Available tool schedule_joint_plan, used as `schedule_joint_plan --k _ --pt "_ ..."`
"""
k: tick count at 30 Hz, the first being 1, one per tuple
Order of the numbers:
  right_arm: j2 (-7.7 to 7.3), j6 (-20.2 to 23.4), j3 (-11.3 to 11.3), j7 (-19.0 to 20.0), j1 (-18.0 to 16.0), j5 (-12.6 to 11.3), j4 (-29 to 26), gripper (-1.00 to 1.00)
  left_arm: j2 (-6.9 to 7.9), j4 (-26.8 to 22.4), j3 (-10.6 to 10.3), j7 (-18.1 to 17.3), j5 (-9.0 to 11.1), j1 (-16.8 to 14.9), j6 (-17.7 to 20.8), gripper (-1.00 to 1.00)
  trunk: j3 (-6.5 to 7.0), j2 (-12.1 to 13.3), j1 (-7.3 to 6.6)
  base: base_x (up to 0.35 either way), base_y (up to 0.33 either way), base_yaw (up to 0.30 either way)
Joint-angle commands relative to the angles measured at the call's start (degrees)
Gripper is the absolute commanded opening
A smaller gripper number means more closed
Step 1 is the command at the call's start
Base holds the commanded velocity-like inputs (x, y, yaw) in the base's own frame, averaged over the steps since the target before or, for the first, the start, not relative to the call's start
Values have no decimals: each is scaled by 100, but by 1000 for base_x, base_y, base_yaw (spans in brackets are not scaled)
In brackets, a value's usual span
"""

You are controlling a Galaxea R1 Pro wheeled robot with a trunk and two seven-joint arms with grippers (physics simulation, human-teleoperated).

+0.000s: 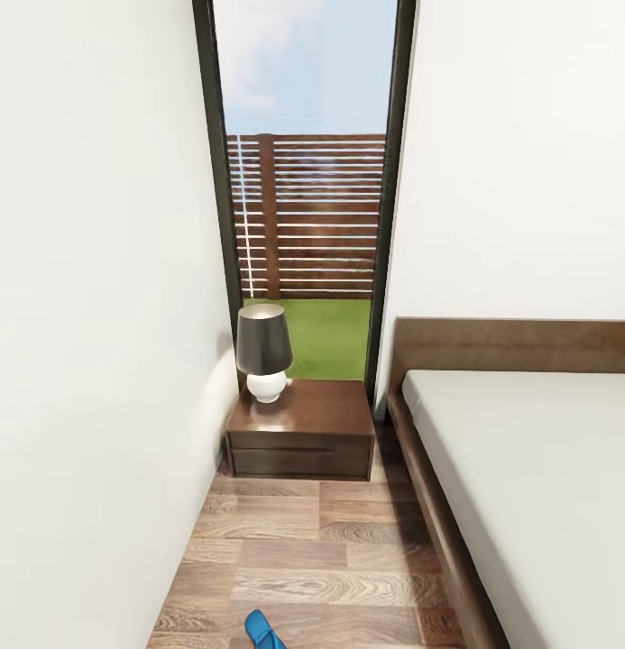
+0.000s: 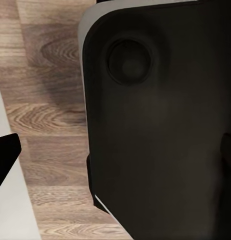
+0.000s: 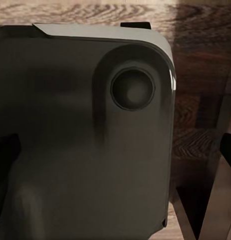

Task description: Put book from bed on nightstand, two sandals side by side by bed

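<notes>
Apparently we were partway through a drive into the narrow aisle between the wall and the bed, with nothing in either gripper that the pictures could confirm. Ahead of us stood the nightstand, tucked against the window and just beside the bed's headboard; its lamp sat toward the wall side of the top, leaving bare glossy wood beside it. One blue sandal lay on the floor at the near edge of the head view, roughly mid-aisle, apart from the bed frame. We could not find the second sandal or the book in what we had; the visible stretch of mattress was bare.

Both wrist views looked down past the dark, rounded base onto floorboards. Dark slivers at the frame edges may have been fingers, but we could not tell whether either pair was open or closed. Relative to those fingers, the base sat close in front and the floor lay beyond it; no task thing was between or near them.

We judged the task barely begun: the nightstand held no book, the sandal we saw had no partner beside it, and both jobs remained.
</notes>
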Motion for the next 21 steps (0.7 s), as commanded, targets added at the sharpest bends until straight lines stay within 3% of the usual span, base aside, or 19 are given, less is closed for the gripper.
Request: schedule_joint_plan --k 1,15,21 --pt "0 -19 -6 2 -3 -6 -1 100 2 -22 4 -19 -7 5 41 100 -5 -3 0 0 0 0" --pt "-1 -9 10 -8 -3 -13 -59 100 46 -34 79 -18 19 4 36 100 -5 -3 0 0 0 0" --pt "-1 0 13 -16 -3 -17 -126 100 56 -52 259 -7 25 2 34 100 -5 -3 0 0 0 0"
